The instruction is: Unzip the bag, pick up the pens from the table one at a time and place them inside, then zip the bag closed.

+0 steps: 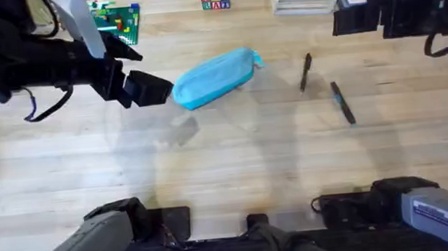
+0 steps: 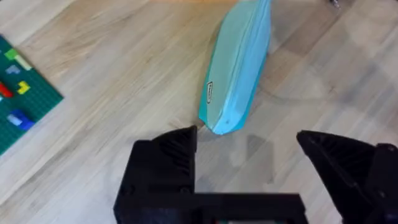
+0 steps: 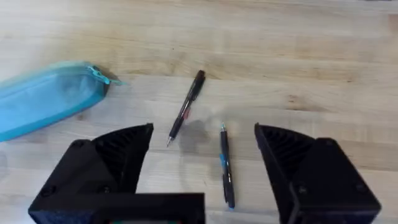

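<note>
Overhead, your left gripper (image 1: 153, 88) reaches in from the left, fingers spread and empty, just beside the near end of the one blue bag (image 1: 214, 77) lying zipped on the table (image 1: 227, 165). Right of it lie two pens (image 1: 305, 72) (image 1: 342, 102), apart. Your right gripper (image 3: 202, 162) hovers above them, released.
</note>
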Available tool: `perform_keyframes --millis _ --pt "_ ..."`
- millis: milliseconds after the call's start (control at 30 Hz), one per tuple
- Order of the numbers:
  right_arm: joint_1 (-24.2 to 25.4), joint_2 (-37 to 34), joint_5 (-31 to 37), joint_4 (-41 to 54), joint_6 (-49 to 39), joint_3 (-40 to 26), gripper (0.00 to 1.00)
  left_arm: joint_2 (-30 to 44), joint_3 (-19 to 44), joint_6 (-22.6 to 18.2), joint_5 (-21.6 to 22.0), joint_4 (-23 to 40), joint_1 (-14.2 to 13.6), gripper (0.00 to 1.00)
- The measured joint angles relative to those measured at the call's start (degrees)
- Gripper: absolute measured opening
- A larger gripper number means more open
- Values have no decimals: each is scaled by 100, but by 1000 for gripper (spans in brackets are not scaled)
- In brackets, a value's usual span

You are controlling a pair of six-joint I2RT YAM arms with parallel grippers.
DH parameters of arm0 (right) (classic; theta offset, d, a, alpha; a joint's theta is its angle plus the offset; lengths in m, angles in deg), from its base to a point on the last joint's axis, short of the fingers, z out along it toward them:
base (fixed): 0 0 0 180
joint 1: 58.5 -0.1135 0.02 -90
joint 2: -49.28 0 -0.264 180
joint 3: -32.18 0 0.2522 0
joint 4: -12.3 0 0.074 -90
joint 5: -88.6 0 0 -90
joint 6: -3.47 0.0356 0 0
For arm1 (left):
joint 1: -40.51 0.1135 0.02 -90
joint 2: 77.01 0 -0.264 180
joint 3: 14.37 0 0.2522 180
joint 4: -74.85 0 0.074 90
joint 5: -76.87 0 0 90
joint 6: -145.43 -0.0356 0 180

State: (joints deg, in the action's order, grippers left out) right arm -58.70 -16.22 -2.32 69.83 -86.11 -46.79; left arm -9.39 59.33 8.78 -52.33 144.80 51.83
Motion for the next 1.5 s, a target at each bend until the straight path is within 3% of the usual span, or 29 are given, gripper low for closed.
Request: perform_keyframes --millis 167,600,800,1067,1300,1500 --pt "0 0 0 0 0 0 998 574 0 -288 -161 -173 18 993" --pt "0 0 0 0 0 0 998 1354 2 -524 -160 -279 18 993" --pt "0 0 0 0 0 0 998 1416 2 -1676 -483 219 146 993" --pt "0 0 0 0 0 -2 998 1587 4 -2916 -1421 423 795 993" --pt "0 0 0 0 0 -1 997 1834 9 -3696 -1790 473 869 993" --pt "0 0 0 0 0 -2 997 2325 11 -4111 -2139 471 869 993"
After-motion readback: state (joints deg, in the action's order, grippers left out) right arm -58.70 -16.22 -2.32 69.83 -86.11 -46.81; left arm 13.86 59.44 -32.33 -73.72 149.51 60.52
